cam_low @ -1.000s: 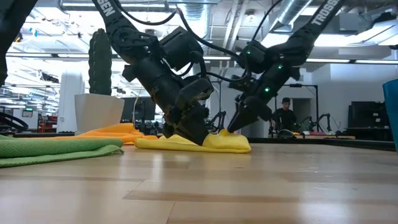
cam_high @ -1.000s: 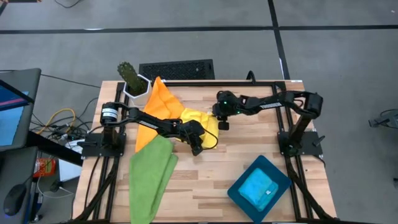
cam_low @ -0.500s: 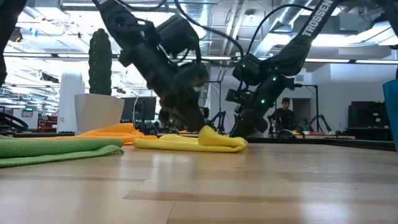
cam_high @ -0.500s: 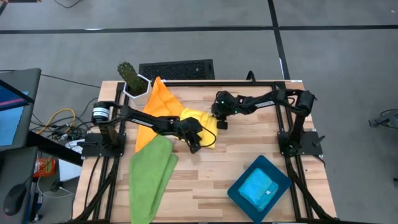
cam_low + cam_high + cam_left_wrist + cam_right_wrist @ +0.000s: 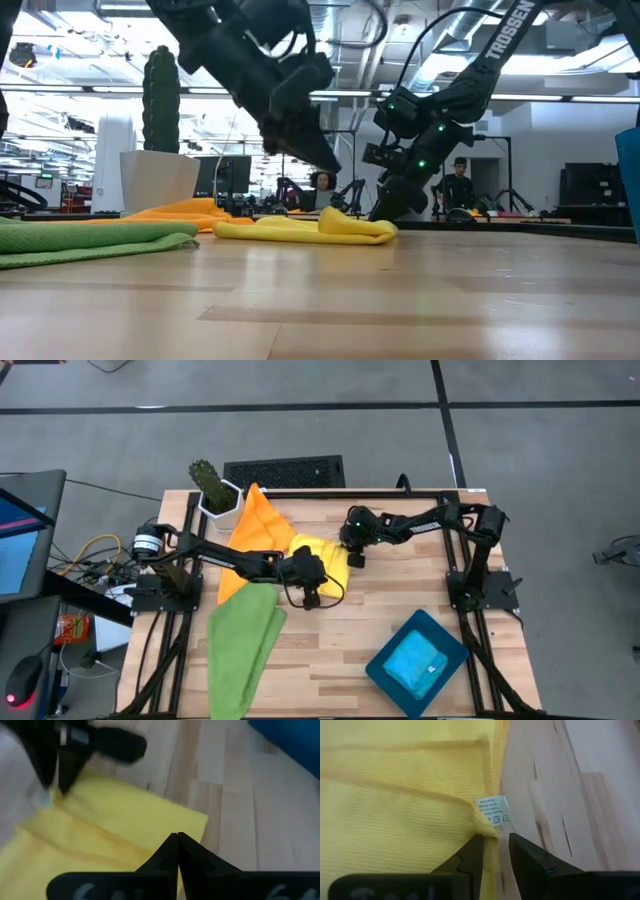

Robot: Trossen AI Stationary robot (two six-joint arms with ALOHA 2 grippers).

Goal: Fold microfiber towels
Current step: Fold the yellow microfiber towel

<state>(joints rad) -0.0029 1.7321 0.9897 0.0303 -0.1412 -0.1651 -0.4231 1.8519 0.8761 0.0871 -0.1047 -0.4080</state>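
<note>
The yellow towel lies folded flat on the table's middle, its left part over the orange towel. It also shows in the low view. My left gripper is shut and empty, raised above the yellow towel's near edge; in the left wrist view its tips meet over the cloth. My right gripper is down at the towel's far right corner, part open around its edge. The green towel lies at the near left. The light blue towel lies in the teal tray. My right gripper has the yellow towel's corner edge, just beside its white label, between its two parted fingers. The fingers slant down from the table's right and far side. The towel lies flat on the table, slack.
A potted cactus stands at the far left corner. The teal tray sits at the near right. Bare wood lies between the yellow towel and the tray. A person shows in the room beyond the table.
My left gripper has risen off the yellow towel's near edge and now hangs clear above it. The towel stays flat on the table. My right gripper has stayed low at the towel's far right corner.
</note>
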